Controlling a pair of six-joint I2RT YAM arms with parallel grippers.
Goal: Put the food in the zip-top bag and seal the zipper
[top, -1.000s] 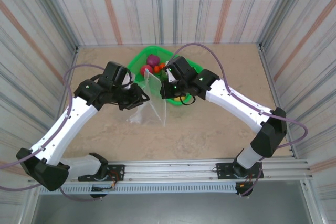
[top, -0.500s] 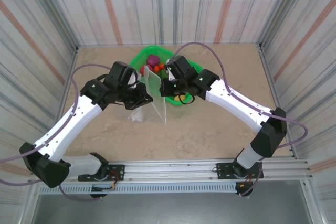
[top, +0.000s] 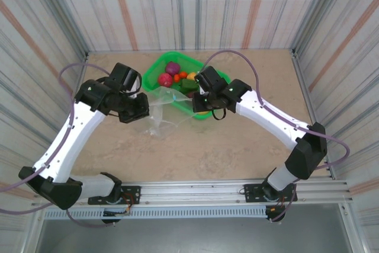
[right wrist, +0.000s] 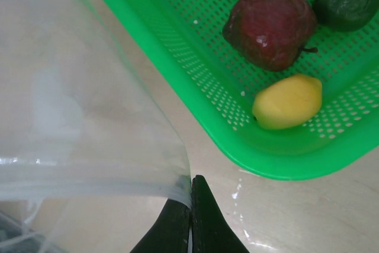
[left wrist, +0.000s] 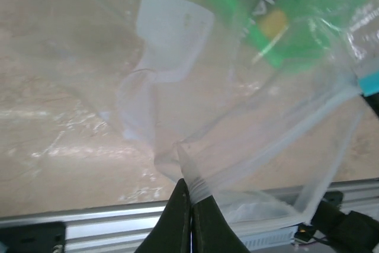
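- The zip-top bag (top: pixel 161 111) was thin, soft and slippery, so it would likely flop and slide. Its stiffer zipper (right wrist: pixel 89 189) edge seemed the best place to pinch.
- The left gripper (left wrist: pixel 190 186) pinched one bag edge tight. The right gripper (right wrist: pixel 190 188) pinched another.
- The bag was stretched between them, just beside the green basket (right wrist: pixel 177 69) holding the toy food (right wrist: pixel 269 28).

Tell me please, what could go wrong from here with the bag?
1. Both the left gripper and right gripper pinch the zip-top bag only at thin edges; the film may slip out.
2. The food lies in the green basket, and both grippers are occupied; releasing one could let the mouth collapse.
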